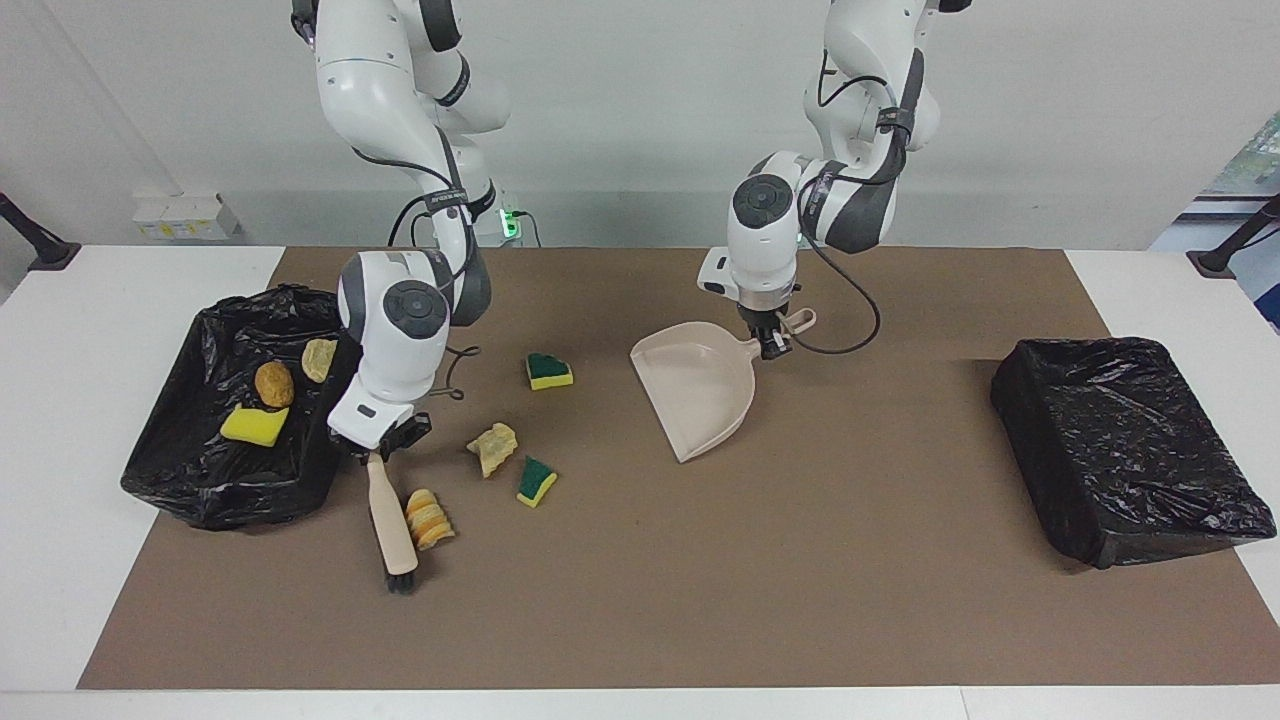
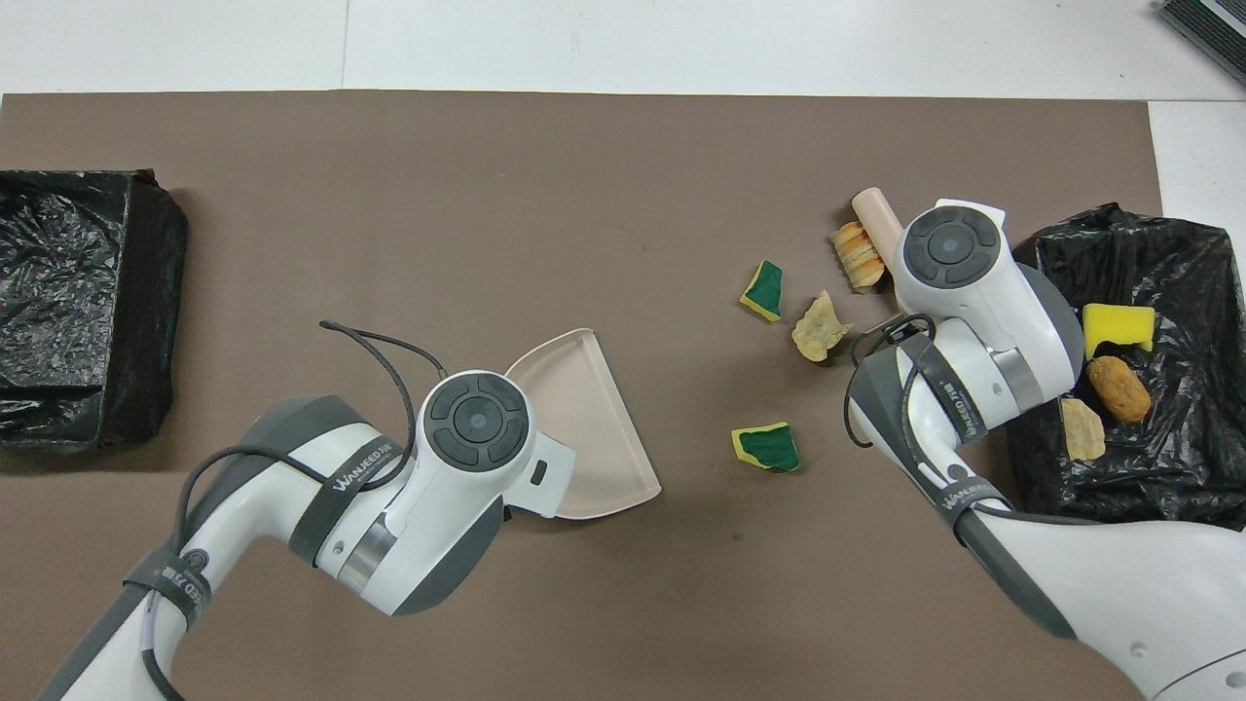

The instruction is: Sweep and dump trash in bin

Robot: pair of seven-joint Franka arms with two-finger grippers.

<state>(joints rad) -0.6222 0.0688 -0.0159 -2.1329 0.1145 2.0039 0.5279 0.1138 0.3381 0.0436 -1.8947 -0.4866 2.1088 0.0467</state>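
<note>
My right gripper is shut on the handle of the beige brush. Its black bristles are down on the mat, farther from the robots than a striped pastry scrap that lies against the handle. A tan scrap and two green-topped sponge bits lie toward the table's middle. My left gripper is shut on the handle of the beige dustpan, whose mouth faces the scraps. The black-lined bin at the right arm's end holds two food scraps and a yellow sponge bit.
A second black-lined bin stands at the left arm's end of the brown mat. In the overhead view the right arm's wrist covers the brush handle, and the pastry scrap shows beside it.
</note>
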